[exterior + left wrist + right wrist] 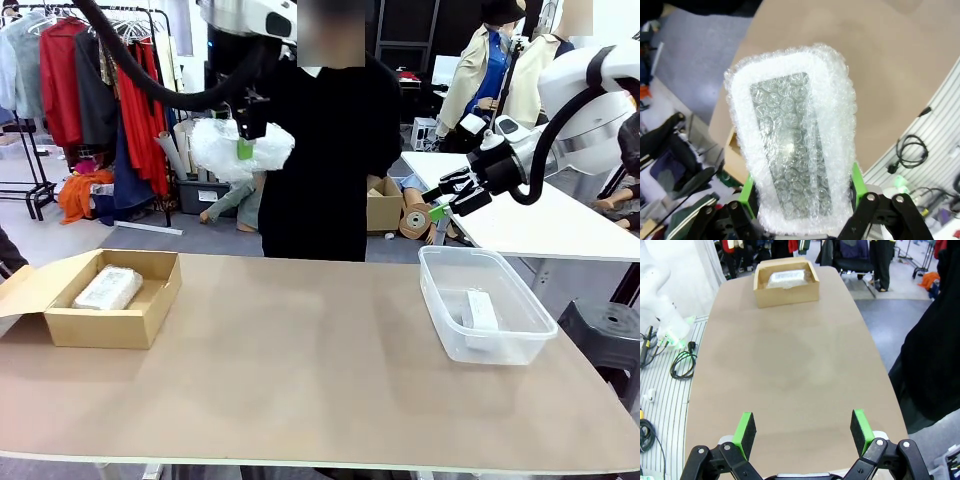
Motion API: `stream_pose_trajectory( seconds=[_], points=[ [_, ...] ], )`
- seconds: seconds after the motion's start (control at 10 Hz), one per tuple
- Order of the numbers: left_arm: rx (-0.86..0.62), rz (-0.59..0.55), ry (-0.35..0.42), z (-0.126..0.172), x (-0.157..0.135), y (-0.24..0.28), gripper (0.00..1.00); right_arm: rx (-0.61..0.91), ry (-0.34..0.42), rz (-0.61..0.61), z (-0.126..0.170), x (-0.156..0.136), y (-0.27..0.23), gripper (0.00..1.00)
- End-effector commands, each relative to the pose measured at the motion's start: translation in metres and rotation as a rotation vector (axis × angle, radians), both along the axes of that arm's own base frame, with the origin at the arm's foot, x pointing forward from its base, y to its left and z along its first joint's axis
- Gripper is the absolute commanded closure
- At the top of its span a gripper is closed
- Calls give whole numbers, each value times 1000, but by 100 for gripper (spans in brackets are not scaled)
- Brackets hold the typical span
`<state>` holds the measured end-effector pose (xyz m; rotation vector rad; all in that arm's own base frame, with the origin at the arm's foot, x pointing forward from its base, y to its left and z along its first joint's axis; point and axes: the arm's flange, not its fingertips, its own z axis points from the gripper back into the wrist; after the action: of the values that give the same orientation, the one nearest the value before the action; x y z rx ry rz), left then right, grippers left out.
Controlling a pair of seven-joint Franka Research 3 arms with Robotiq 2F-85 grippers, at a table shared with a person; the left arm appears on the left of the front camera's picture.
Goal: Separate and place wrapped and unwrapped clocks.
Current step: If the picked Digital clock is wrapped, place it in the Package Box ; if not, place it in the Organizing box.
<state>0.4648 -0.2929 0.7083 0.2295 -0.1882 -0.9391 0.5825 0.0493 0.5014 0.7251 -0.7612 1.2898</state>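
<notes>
The wrapped clock point(240, 148) hangs high above the bench point(300, 370), held in the left pincer point(245, 135), in front of the person in black point(325, 150) who stands at the far side. In the left wrist view this bundle point(792, 145) sits between the two green pads, which are closed on its lower end; through the bubble wrap a grey oblong face shows. I can read no label on it from here.

A second wrapped clock point(108, 287) lies already inside the tan cardboard box point(150, 310) at the left end of the bench. The bare white clock point(480, 310) lies in the clear plastic tub point(520, 345) at the right end. Something printed seems to be on the bundle in the box, but it is too small to read.

The right pincer point(440, 205) waits above and behind the tub, its jaws wide apart and empty; the right wrist view shows its green pads point(747, 427) with nothing between them.

So I judge the sorting is mostly done: two pieces are in their places, and the raised bundle is left. It probably belongs in the cardboard box beside the other wrapped one.
</notes>
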Motion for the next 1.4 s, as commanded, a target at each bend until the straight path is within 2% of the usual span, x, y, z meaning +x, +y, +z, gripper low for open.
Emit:
stream_pose_trajectory(
  seconds=[0.0, 0.3, 0.7, 0.8, 1.1, 1.3],
  points=[
    [-2, 60, -45, 18, 4, 18, 100, -7, -8, 3, 1, 0, 0, 0],
    [-28, 155, -149, 45, 17, 39, 100, -7, -8, 3, 1, 0, 0, 0],
    [-33, 343, -227, 38, 42, 76, 100, -7, -8, 3, 1, 0, 0, 0],
    [-30, 397, -233, 37, 47, 87, 100, -7, -8, 3, 1, 0, 0, 0],
    [27, 556, -220, 24, 35, 130, 100, -7, -8, 3, 1, 0, 0, 0],
    [18, 633, -221, 4, 29, 155, 100, -7, -8, 3, 1, 0, 0, 0]
  ],
)
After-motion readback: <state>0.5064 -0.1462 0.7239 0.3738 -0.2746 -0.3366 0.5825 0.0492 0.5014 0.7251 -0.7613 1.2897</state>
